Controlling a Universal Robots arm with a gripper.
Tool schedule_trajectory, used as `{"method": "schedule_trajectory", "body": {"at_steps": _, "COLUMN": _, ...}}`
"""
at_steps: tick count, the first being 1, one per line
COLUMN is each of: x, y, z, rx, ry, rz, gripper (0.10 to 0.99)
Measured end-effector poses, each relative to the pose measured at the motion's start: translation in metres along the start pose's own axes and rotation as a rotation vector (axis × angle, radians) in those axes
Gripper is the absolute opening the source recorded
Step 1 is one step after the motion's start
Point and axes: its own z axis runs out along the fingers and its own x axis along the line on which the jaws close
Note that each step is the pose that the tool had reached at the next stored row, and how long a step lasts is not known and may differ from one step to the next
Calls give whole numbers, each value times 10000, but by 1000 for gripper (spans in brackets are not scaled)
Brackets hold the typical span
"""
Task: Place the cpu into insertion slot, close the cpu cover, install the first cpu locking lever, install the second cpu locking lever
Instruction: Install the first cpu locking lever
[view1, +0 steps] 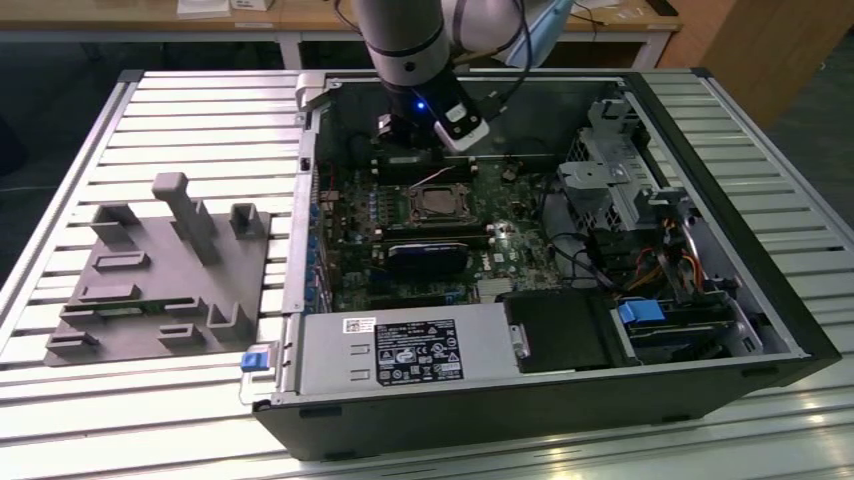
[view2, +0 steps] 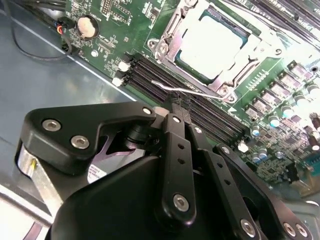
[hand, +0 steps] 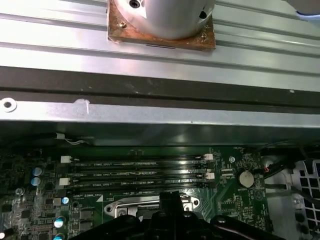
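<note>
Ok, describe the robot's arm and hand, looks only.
The arm is a silvery-grey round tube with a darker grey band at its joint. Near the wrist a small blue light glows beside a white box-shaped module, with dark cables trailing past. The hand is matt black: flat, rounded linkage bars pinned with silver screw heads, narrowing to a slim tip.

A slatted silver metal table (view1: 160, 110) carries a tall black computer case (view1: 534, 400), lying on its side with its panel off. Beside it, on the exterior view's left, sits a grey plastic fixture plate (view1: 160, 275) with upright posts. Inside the case lies a green circuit board (view2: 130, 30), with a grey metal power supply box (view1: 400, 350) along the near wall. Long black memory slots (hand: 135, 170) run in parallel rows on the board, and a round silver coin battery (view2: 86, 27) sits near them. Coloured cables (view1: 667, 265) bunch by the drive bays.
</note>
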Motion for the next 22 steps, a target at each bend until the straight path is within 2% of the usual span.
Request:
{"method": "schedule_trajectory", "body": {"at_steps": 9, "x": 41, "y": -39, "z": 143, "rx": 2, "ry": -16, "rz": 7, "gripper": 102}}
{"method": "schedule_trajectory", "body": {"at_steps": 22, "x": 32, "y": -14, "z": 196, "rx": 61, "ry": -78, "rz": 237, "gripper": 102}}
